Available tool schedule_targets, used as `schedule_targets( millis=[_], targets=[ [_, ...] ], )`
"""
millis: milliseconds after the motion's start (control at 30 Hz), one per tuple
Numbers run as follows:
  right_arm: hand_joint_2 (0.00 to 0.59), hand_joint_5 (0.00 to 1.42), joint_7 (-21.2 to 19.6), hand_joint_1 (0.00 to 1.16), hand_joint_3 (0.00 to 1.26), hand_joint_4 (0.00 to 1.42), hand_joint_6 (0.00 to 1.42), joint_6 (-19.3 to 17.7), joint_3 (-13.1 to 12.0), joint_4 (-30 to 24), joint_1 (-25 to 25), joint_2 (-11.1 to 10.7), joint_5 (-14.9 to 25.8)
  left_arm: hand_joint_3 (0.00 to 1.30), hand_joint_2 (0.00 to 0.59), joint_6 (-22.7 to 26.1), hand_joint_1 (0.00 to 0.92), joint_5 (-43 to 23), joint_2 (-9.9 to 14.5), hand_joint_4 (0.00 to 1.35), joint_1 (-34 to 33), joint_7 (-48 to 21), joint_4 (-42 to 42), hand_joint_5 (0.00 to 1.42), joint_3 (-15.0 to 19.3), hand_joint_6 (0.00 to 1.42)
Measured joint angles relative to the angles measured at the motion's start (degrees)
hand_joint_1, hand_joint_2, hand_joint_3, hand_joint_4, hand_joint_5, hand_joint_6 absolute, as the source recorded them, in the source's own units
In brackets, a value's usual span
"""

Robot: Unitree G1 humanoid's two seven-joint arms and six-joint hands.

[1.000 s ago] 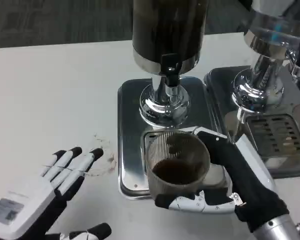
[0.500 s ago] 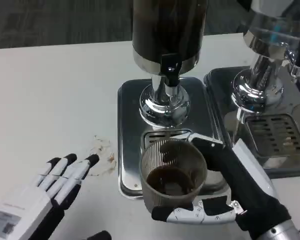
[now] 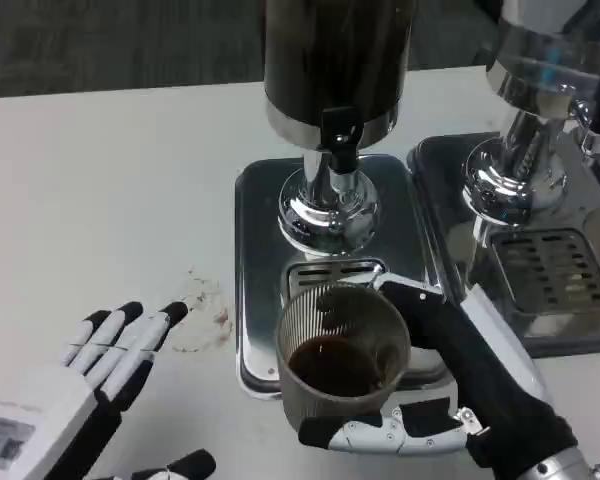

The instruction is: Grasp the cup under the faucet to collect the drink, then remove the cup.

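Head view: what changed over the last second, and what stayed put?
The right hand, gripping the cup of dark drink throughout, drew it toward the robot and slightly left, just in front of the drip grate under the faucet. The left hand slid back toward the robot, fingers spread, holding nothing. Both dispensers, their trays and the stain on the table stayed as they were.

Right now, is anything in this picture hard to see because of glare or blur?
Head view: the shiny dispenser base and metal tray throw bright reflections; the cup in the right hand looks slightly soft; the left hand is sharp; the table is evenly lit.
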Motion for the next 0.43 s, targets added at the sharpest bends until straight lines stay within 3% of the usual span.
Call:
schedule_targets(
  millis=[433],
  targets=[
    [0.098,0.79,0.0,1.07,0.68,0.76,0.93,0.0,-0.8,0.0,0.1,0.0,0.1,0.00,0.175,1.6,0.000,-0.1,-1.0,0.00,0.3,0.0,-1.4,0.00,-0.1,0.00]
  ],
)
